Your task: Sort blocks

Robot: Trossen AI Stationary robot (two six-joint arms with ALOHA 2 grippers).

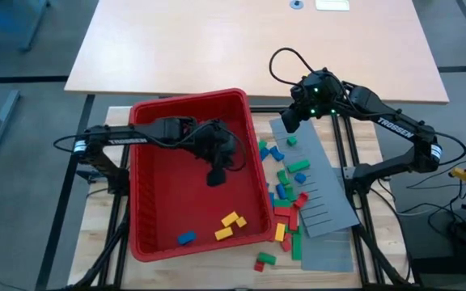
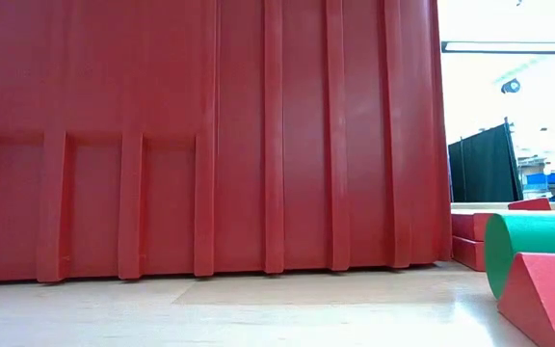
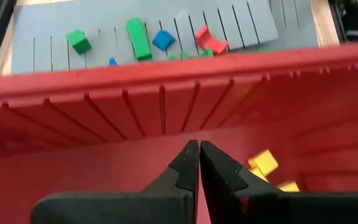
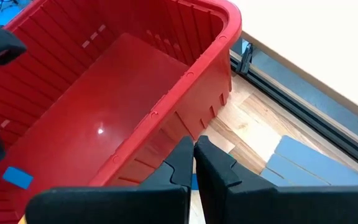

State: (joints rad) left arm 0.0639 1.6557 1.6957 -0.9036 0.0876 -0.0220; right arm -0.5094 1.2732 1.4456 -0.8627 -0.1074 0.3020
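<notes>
You have barely started. Only a few blocks lie in the red bin [image 1: 148, 170]: three yellow blocks [image 1: 230, 225] and one blue block [image 1: 186, 238] on its floor, near the corner. Most of the blocks [image 1: 285, 190] are scattered outside, beside the bin's wall and across the grey slotted panel [image 1: 322, 190] on the bench [image 1: 95, 242], red, green, blue and yellow mixed together.

Your left end effector [image 3: 199, 163] hangs inside the bin, clenched with nothing between its fingers. Your right end effector [image 4: 193, 158] sits above the panel's far end, just outside the bin's rim, also clenched and empty. By my reading, nearly all the sorting is left.
</notes>
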